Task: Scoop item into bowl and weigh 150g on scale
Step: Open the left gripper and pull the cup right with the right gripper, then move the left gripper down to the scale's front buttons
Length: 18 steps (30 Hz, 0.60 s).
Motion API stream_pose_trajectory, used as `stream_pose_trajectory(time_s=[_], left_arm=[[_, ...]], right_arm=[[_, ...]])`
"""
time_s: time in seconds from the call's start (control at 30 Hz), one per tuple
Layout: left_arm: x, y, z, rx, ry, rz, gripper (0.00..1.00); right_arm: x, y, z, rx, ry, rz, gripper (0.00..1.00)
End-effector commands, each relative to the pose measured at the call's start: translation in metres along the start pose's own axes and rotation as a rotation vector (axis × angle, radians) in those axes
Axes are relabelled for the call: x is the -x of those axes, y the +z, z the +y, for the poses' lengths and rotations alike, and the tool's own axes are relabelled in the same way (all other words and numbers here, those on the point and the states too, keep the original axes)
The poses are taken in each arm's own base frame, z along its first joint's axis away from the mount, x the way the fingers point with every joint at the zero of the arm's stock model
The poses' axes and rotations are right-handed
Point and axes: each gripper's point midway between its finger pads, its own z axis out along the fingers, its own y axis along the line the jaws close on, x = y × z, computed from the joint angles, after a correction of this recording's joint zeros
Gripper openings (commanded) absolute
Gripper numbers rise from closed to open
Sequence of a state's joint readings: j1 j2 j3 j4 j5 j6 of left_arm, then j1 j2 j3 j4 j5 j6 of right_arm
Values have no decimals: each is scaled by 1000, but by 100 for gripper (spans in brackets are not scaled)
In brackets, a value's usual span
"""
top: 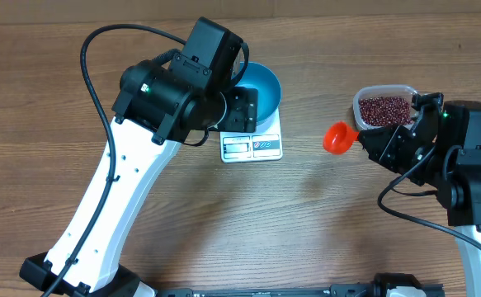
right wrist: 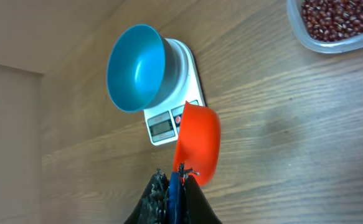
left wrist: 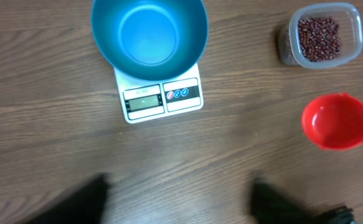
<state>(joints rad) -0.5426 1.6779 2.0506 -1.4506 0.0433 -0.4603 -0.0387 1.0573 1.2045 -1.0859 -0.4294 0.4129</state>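
Scale [left wrist: 162, 102] sits on the table [left wrist: 44, 137] with its display edge toward the arms. Nearest, in the left wrist view, the left gripper [left wrist: 179, 183] hangs above the table, fingers [left wrist: 88, 202] spread wide with only table between them. Next, right of the scale, the right gripper [right wrist: 174, 186] is clamped on the handle of the red scoop [left wrist: 335, 121]. The bowl [left wrist: 149, 31] rests on the far part of the scale. Farthest right, the beans [left wrist: 319, 37] lie in a clear container [left wrist: 287, 53], apart from the scoop.

Left pincer [left wrist: 180, 186] spread apart; right pincer [right wrist: 172, 185] clamped tight.
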Motion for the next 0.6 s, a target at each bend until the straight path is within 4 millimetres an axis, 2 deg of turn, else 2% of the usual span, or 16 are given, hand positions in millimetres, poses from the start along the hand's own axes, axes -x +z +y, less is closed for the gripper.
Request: stream_pose_trajectory(time_s=[0.0, 0.13, 0.27, 0.57], left_arm=[[7, -2, 13, 79, 21, -44, 5], [1, 7, 24, 135, 27, -20, 5], [-19, 29, 25, 148, 47, 65, 4], [-54, 96, -5, 127, 176, 101, 5]], right_arm=[[9, -14, 5, -17, -52, -54, 4], [10, -19, 4, -35, -67, -58, 4], [11, -25, 0, -72, -67, -68, 4], [5, -27, -3, -95, -73, -46, 4]])
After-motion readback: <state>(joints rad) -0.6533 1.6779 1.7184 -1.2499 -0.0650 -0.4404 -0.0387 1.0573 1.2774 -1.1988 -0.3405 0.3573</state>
